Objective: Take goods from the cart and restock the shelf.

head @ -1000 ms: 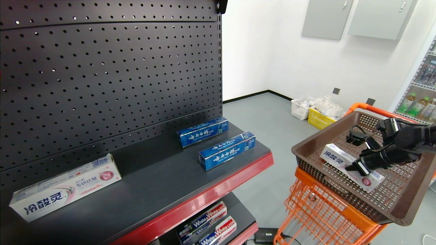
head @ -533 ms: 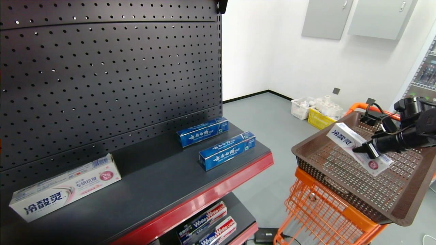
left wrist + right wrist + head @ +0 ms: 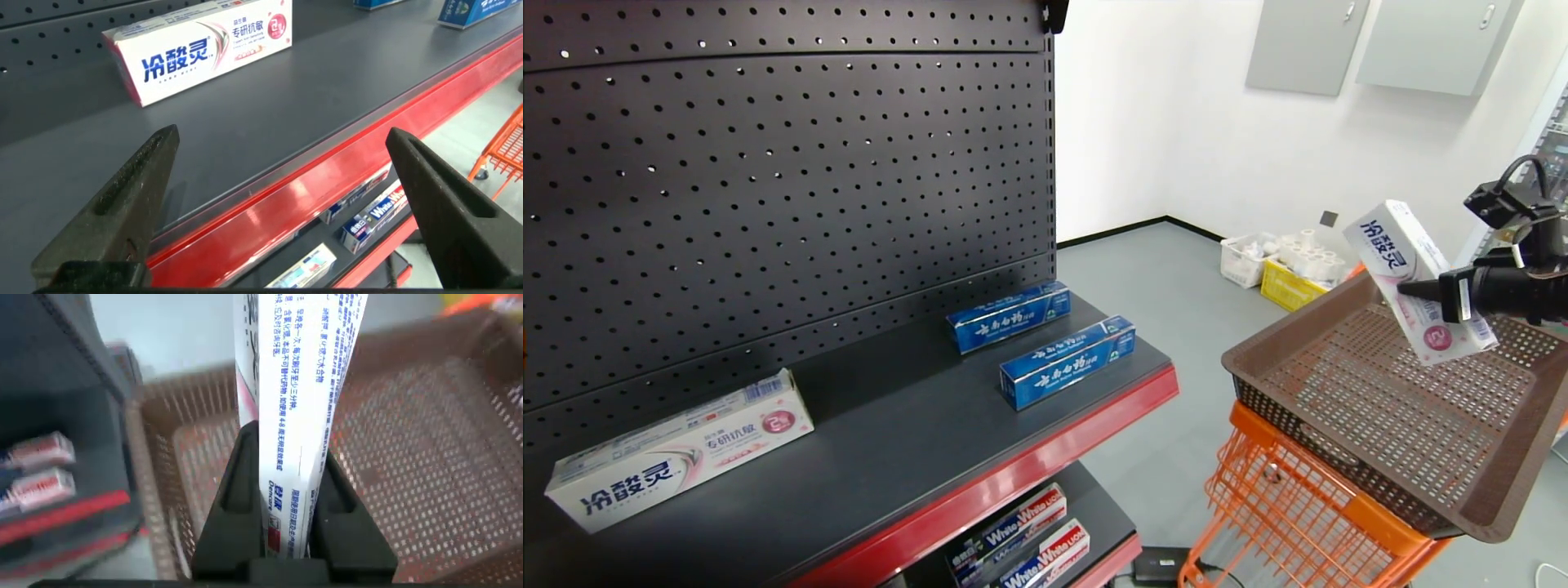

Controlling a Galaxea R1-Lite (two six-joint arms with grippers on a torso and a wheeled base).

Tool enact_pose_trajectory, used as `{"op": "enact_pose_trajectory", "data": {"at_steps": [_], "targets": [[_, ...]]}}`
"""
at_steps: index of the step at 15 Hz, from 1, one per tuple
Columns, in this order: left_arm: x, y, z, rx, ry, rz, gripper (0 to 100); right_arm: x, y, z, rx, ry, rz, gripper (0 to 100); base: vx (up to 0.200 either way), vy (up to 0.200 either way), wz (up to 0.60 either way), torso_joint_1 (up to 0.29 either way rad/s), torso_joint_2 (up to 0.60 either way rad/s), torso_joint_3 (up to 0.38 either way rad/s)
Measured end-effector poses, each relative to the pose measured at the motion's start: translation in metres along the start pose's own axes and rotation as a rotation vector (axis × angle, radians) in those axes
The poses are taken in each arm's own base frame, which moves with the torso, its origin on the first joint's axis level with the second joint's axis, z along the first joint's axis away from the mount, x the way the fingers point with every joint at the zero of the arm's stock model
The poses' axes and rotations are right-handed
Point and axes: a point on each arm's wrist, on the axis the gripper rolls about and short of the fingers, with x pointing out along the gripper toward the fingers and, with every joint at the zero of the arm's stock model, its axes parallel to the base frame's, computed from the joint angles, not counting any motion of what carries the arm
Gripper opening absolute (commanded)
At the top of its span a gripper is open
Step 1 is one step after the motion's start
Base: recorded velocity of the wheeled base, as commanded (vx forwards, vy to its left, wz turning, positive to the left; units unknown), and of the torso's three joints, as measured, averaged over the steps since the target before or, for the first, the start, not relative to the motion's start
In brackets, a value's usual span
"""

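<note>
**Toothpaste box** (image 3: pixel 1417 282), above the cart's basket (image 3: pixel 1258 359): a band across its middle is covered by the right gripper (image 3: pixel 1409 287) clamped on it. The arm behind runs off the picture edge. In the right wrist view the box's far end is cut off, and its near end is buried between the fingers (image 3: pixel 237 482).

**Left gripper** (image 3: pixel 282 139): finger roots cut off.

**Cart** (image 3: pixel 1307 514): wheels and lower frame cut off.

**Boxes** (image 3: pixel 1021 535) left of the cart, on the shelf's lower tier: half hidden under the upper board.

**Bins** (image 3: pixel 1282 265) beyond the cart: contents too small to tell.
</note>
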Motion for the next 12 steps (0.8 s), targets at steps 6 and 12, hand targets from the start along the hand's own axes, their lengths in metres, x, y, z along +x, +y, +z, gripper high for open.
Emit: {"op": "enact_pose_trajectory", "data": {"at_steps": [6,12], "targets": [[0.0,0.0,0.0,0.0,0.0,0.0,100,-0.067,0.052,0.008,0.079,-0.251,0.032,0,0.0,0.0,0.0,0.0,0.0,0.0],[0.0,0.0,0.0,0.0,0.0,0.0,100,-0.12,0.091,0.003,0.063,-0.439,0.11,0,0.0,0.0,0.0,0.0,0.0,0.0]]}}
